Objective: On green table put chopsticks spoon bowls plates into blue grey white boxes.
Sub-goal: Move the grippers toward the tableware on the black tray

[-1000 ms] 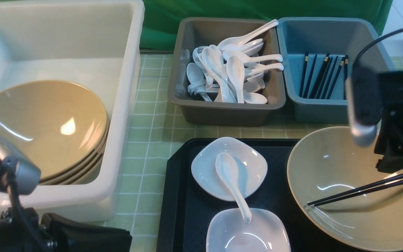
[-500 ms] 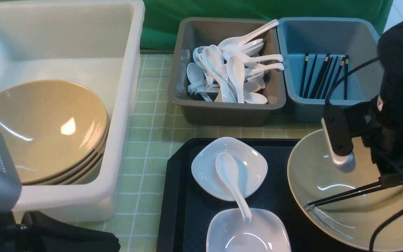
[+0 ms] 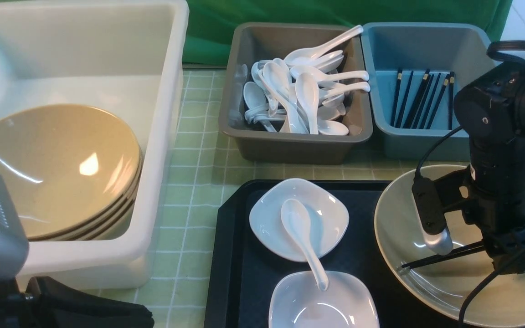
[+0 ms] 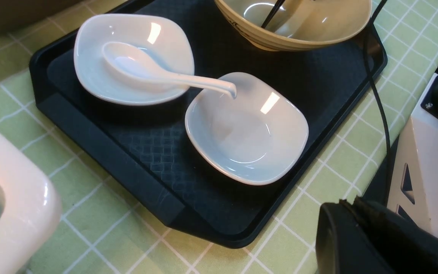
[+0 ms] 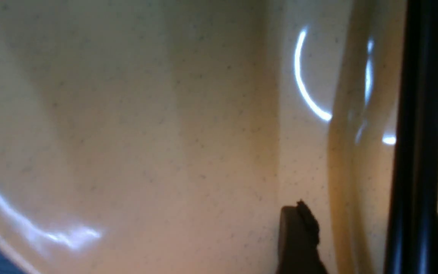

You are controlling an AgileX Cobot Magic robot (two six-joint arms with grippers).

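A pair of black chopsticks (image 3: 445, 257) lies slanted inside a tan bowl (image 3: 399, 228) on the right of the black tray. My right gripper (image 3: 511, 266) points down into that bowl, open. In the right wrist view the chopsticks (image 5: 416, 133) pass between its fingers, close to one of them, over the bowl's wall (image 5: 127, 114). A white spoon (image 3: 301, 232) rests its scoop in the far plate (image 3: 331, 218) and its handle on the near plate (image 3: 308, 310). My left gripper (image 4: 350, 201) hovers shut and empty over the green table (image 4: 101, 213) near the tray's corner.
The black tray (image 3: 235, 255) lies on the table in front. The white box (image 3: 167, 136) at left holds stacked tan bowls (image 3: 57, 168). Behind the tray, the grey box (image 3: 290, 150) holds several spoons, and the blue box (image 3: 408, 141) holds several chopsticks.
My right arm has come down over the bowl, its fingers now on either side of the chopsticks. The left arm has barely moved.
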